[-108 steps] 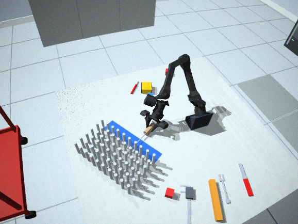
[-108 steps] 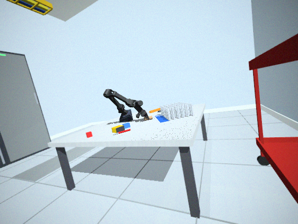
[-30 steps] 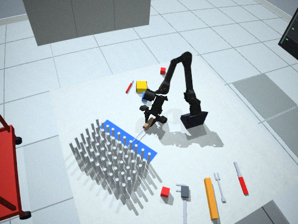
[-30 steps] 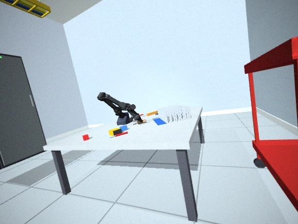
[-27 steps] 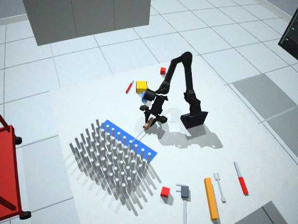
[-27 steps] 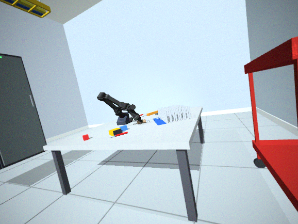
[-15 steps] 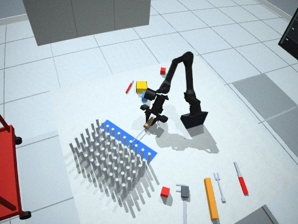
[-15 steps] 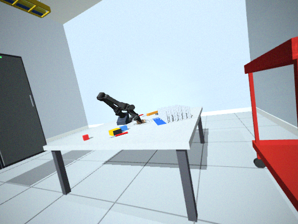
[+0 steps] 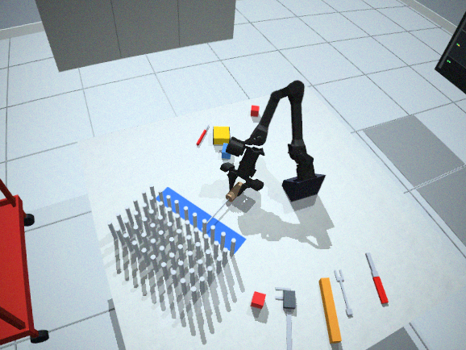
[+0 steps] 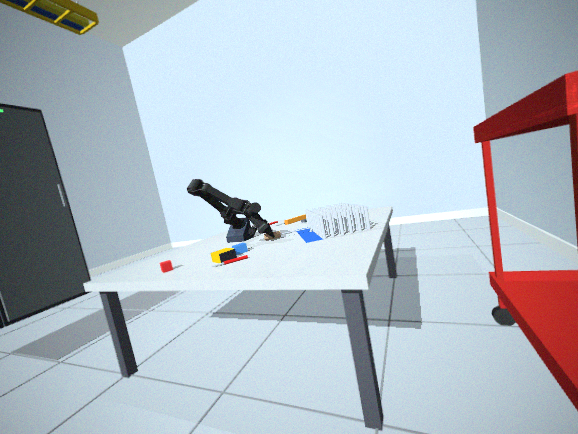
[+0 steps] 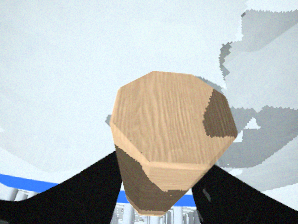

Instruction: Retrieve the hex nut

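My gripper [image 9: 237, 189] [image 10: 270, 234] is shut on the wooden handle [image 9: 232, 194] [image 11: 165, 120] of a tool, low over the table between the arm's base and the strip. The tool's thin metal shaft [image 9: 219, 210] runs from the handle across the blue taped strip [image 9: 239, 240] [image 10: 310, 235] [image 11: 15, 181] towards the front row of spacers. Its far end is hidden or too thin to make out. Several upright metal spacers [image 9: 184, 287] [image 10: 345, 221] stand in rows beyond the strip, and none is seen lying down. The hex nut cannot be made out in any view.
A red block [image 9: 258, 300], a grey-headed tool [image 9: 289, 299], an orange bar [image 9: 330, 310], a fork-like tool [image 9: 344, 294] and a red-handled tool [image 9: 380, 289] lie right of the spacers. A yellow block [image 9: 221, 135], blue block [image 9: 226, 152], red block [image 9: 255, 110] and red-handled tool [image 9: 201, 137] lie behind the gripper.
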`<action>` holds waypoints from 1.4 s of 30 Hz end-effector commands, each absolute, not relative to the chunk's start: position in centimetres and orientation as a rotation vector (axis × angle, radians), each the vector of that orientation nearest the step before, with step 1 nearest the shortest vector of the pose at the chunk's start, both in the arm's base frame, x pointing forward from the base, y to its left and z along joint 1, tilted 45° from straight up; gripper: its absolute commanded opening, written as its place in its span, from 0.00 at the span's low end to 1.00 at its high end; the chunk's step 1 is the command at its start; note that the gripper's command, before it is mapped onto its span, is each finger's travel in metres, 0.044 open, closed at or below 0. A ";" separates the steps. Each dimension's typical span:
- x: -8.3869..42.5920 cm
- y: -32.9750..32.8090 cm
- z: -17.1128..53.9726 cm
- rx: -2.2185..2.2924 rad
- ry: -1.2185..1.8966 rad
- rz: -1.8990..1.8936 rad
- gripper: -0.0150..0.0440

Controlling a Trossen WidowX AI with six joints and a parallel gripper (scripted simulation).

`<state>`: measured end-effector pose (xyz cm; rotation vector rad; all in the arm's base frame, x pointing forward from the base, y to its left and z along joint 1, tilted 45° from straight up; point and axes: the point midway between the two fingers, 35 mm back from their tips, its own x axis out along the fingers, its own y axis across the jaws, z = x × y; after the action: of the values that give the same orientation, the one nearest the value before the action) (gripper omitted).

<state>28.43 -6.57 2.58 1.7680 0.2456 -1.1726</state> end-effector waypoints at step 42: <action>25.4 -5.5 6.6 1.775 0.251 -1.175 0.25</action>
<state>25.15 -6.20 5.76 1.7649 0.2515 -1.1821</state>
